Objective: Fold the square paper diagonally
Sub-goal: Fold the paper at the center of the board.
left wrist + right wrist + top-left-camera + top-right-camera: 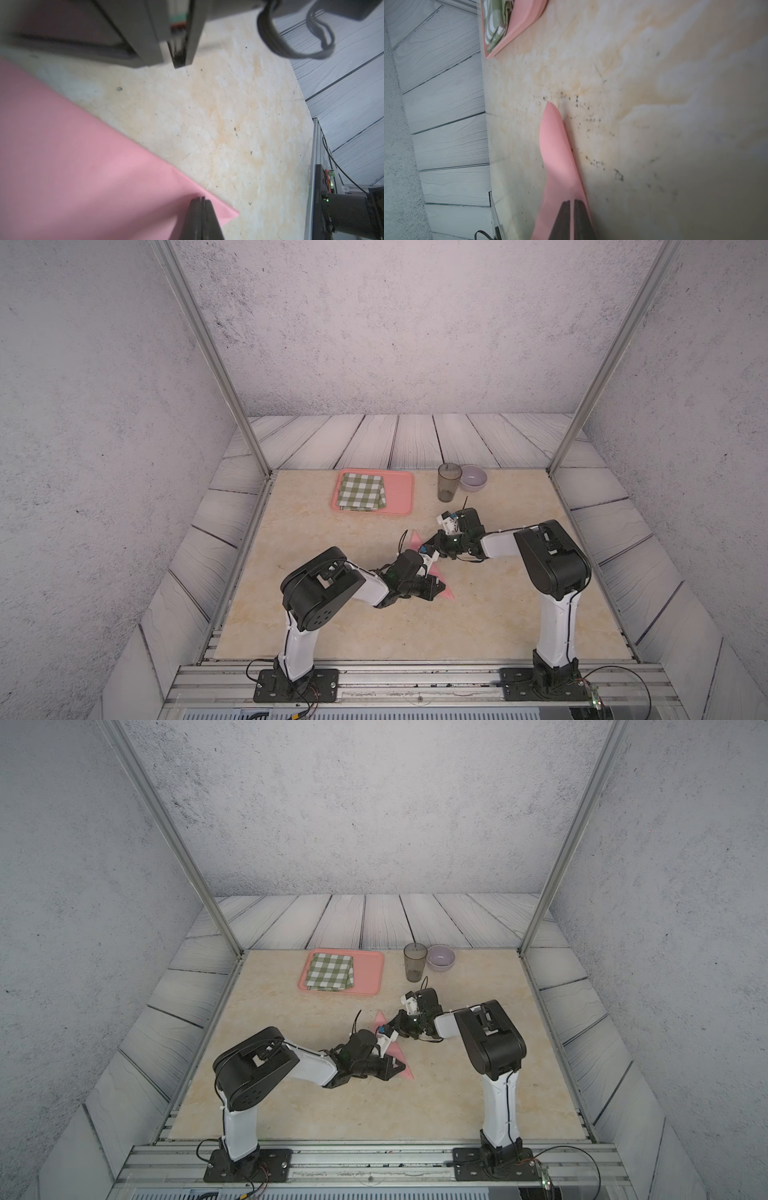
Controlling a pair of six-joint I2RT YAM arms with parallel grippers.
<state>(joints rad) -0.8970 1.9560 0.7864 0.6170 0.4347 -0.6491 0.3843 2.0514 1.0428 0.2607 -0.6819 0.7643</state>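
The left gripper [200, 202] is pressing its black fingers tight together, tips down on a thin matte pink paper sheet [83, 166], just short of one sharp corner. The right gripper [572, 204] is holding its fingers nearly together with only a thin slit between them, low on the same sheet. Whether the paper is nipped between them cannot be told.

A beige marbled tabletop [332, 614], flecked with dark specks, is filling the floor of the cell. Pale grey plank-patterned panels [374, 439] are sloping up around it, and speckled grey walls [374, 344] are rising behind them. Two aluminium posts [216, 377] are leaning outward from the far corners. A rigid salmon-pink tray [401, 493] is sitting at the far edge, carrying a folded green-and-white checked cloth [361, 491]. To its right, a smoky translucent tumbler [449, 485] is standing just beside a lilac bowl [473, 479].

The paper is lying mid-table between the two arms, nearer than the tray and well apart from it. In both top views it is showing a triangular outline [409, 1073], one point aimed far and another near right, with the grippers covering much of it. In the right wrist view its edge [556, 149] is bowing up off the table and casting a shadow alongside.
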